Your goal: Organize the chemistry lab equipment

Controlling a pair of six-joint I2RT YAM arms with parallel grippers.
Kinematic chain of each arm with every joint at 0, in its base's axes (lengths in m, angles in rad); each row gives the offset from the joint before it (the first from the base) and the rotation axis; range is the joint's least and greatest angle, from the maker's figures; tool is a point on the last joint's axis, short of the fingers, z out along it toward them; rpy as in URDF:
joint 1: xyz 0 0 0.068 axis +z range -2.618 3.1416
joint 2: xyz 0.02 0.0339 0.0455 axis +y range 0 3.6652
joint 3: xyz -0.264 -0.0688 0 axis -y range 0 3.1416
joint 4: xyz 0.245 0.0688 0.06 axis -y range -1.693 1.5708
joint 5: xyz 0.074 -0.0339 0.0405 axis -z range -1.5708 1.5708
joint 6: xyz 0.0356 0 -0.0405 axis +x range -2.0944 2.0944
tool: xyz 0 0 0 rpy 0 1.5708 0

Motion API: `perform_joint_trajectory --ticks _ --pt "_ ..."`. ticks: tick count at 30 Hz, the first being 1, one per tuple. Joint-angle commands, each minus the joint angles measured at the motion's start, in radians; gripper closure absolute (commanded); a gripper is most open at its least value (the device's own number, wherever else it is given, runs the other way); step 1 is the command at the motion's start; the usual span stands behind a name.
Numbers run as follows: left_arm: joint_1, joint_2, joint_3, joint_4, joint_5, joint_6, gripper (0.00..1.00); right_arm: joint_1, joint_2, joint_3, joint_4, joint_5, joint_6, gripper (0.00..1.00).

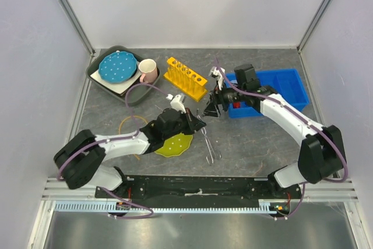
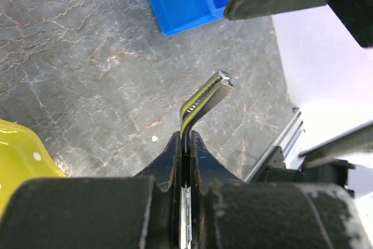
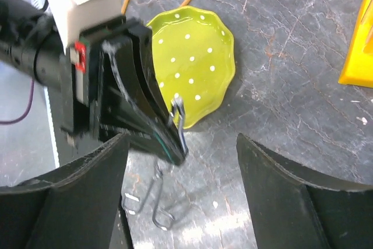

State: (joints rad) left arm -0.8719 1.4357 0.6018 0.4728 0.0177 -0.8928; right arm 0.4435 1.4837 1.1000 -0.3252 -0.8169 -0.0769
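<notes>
The left jaws are clamped on both arms of the metal tongs (image 2: 207, 94), just behind the bent tips, beside the yellow-green plate (image 1: 175, 144) on the tabletop (image 1: 250, 144). The right jaws stand apart nearby. Light, stiff, slick steel: it will likely swivel, so holding nearer the middle looks safer.

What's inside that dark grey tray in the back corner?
A blue dotted plate and a pink mug sit in the tray. Under the plate lies something flat and white, mostly covered, so unidentifiable.
</notes>
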Motion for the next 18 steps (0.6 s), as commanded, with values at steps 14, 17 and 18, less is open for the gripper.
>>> perform_joint_trajectory --ticks 14,17,18 --pt "0.005 -0.540 -0.200 0.211 0.323 0.400 0.98 0.001 -0.244 -0.092 -0.218 -0.392 -0.344 0.02" --pt "0.004 -0.566 -0.197 0.211 0.341 0.423 0.98 0.058 -0.237 -0.111 -0.210 -0.393 -0.334 0.03" --pt "0.004 -0.567 -0.195 0.210 0.338 0.426 0.98 0.070 -0.235 -0.117 -0.204 -0.396 -0.318 0.04"
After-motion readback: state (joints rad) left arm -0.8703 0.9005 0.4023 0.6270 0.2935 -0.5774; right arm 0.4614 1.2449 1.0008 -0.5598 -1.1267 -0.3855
